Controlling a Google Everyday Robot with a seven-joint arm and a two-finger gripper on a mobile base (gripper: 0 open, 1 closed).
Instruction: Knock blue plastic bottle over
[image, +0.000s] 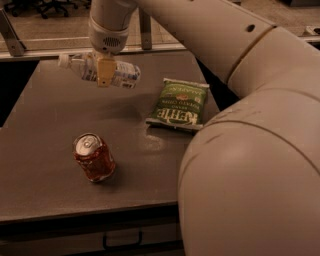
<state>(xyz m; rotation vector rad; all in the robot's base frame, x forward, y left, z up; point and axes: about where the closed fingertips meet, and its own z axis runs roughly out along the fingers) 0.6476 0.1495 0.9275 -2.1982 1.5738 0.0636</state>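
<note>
Grips bottle (125, 75) round its middle with hand (105, 72), closed on it at rear left of tabletop (50, 130), right under wrist of arm (210, 35), one tan finger (105, 76) lying across the label. Holds bottle tipped nearly flat, white cap to the left and a bit higher, base to the right, both ends sticking out past hand; it is held clear of tabletop. Shows red can (94, 157) standing near front left and green chip bag (180, 104) flat to the right, both well apart from hand.
</note>
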